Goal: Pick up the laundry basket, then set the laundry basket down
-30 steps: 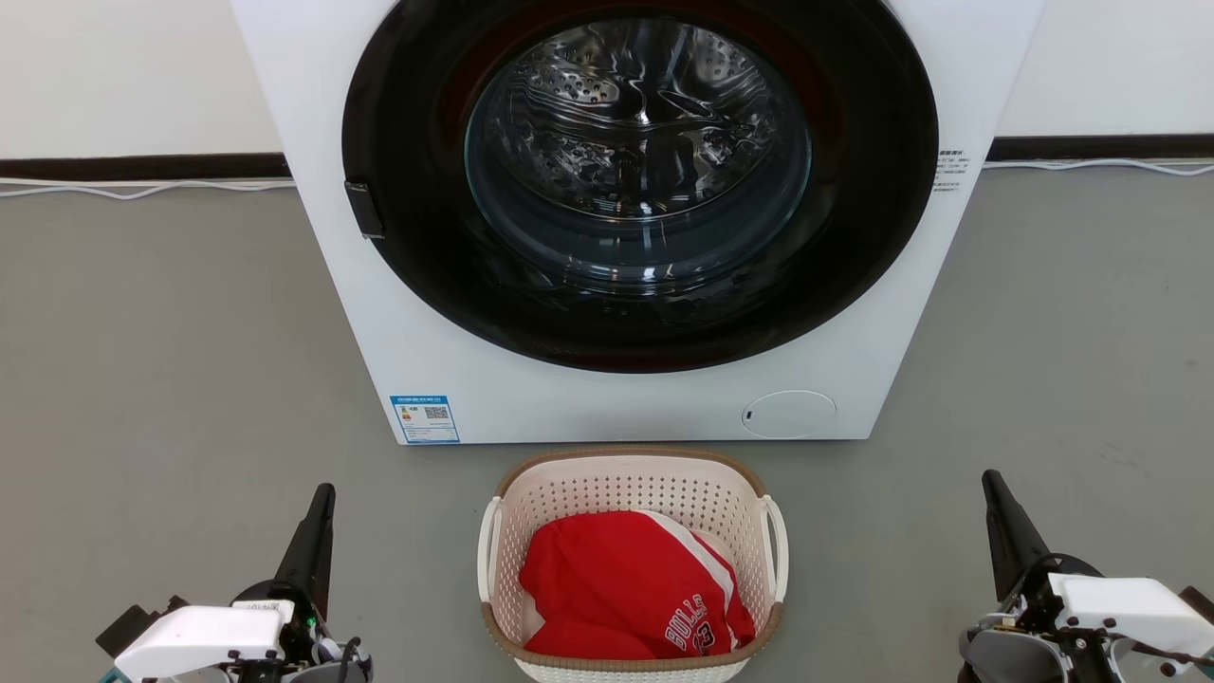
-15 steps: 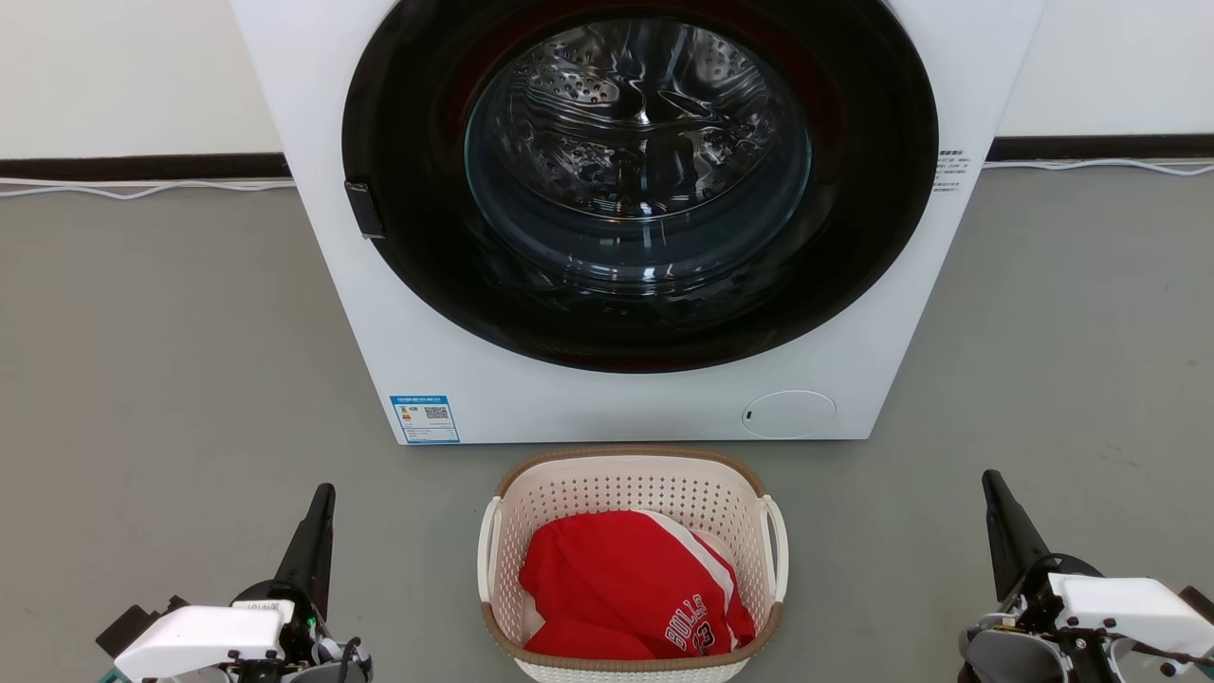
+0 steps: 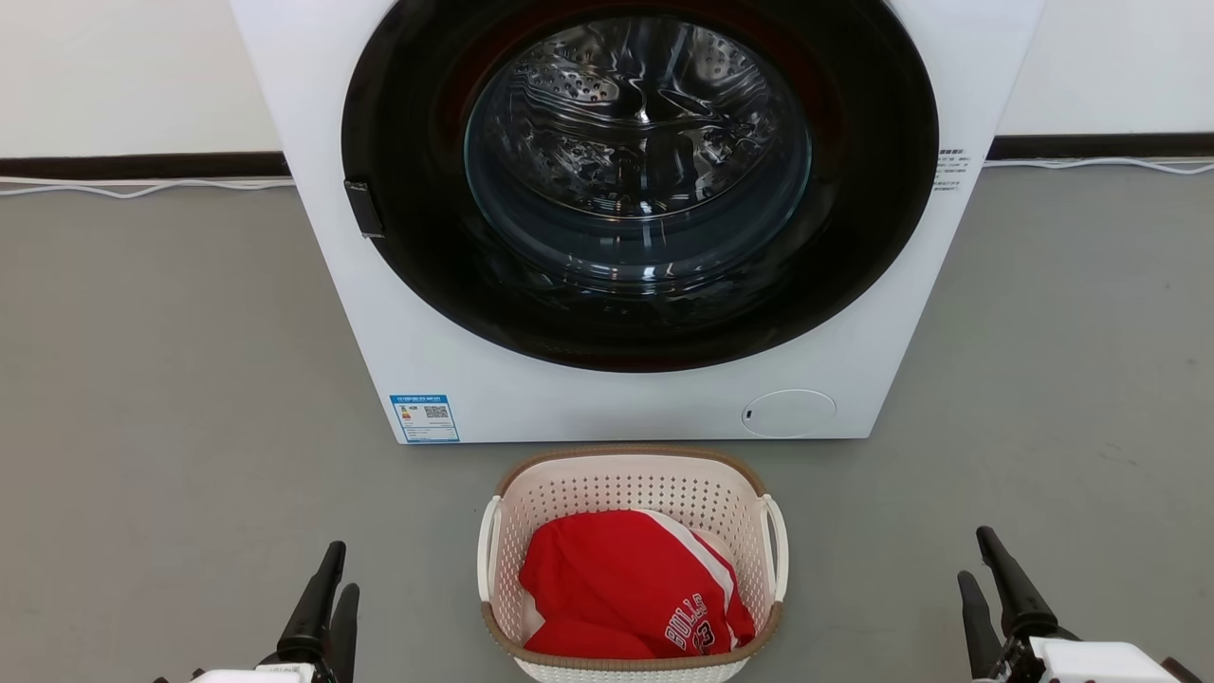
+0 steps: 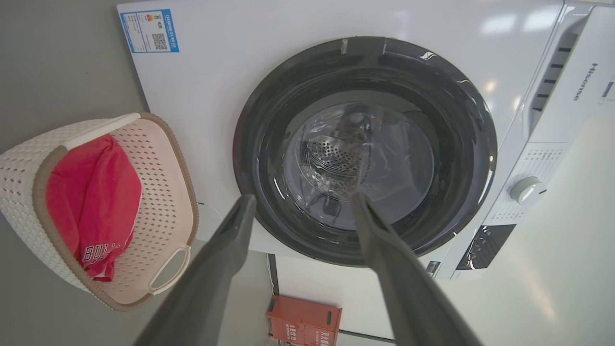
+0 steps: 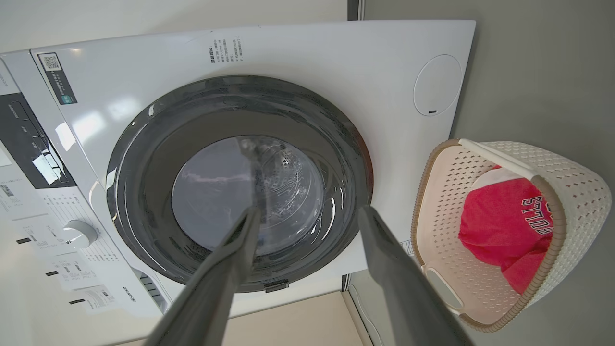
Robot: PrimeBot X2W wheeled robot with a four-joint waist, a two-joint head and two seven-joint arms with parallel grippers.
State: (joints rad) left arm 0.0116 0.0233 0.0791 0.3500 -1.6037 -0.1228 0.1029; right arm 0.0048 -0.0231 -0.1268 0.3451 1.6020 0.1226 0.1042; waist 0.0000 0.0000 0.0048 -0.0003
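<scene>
**Item 1.** Laundry basket (image 3: 616, 491): stands on the floor (image 3: 171, 379) just in front of the washer (image 3: 531, 398), midway between our two arms.
- Cream perforated plastic, rounded corners, brown woven-look rim.
- One white loop handle (image 3: 487, 550) on each side.
- Its near end is cut off in the head view, so we cannot give its long axis.
- Holds a red jersey (image 3: 626, 583), soft and crumpled, with white trim.

**Item 2.** Left pincer (image 3: 341, 569): well apart from the basket, on its left. The dark tapered fingers (image 3: 318, 607) are narrowly parted and hold nothing.

**Item 3.** Right pincer (image 3: 973, 555): the mirror place on the basket's right, about half open and empty.

**Note.** We judge neither arm nearer. Each handle faces its own pincer, so the lift calls for both to come inward.
</scene>
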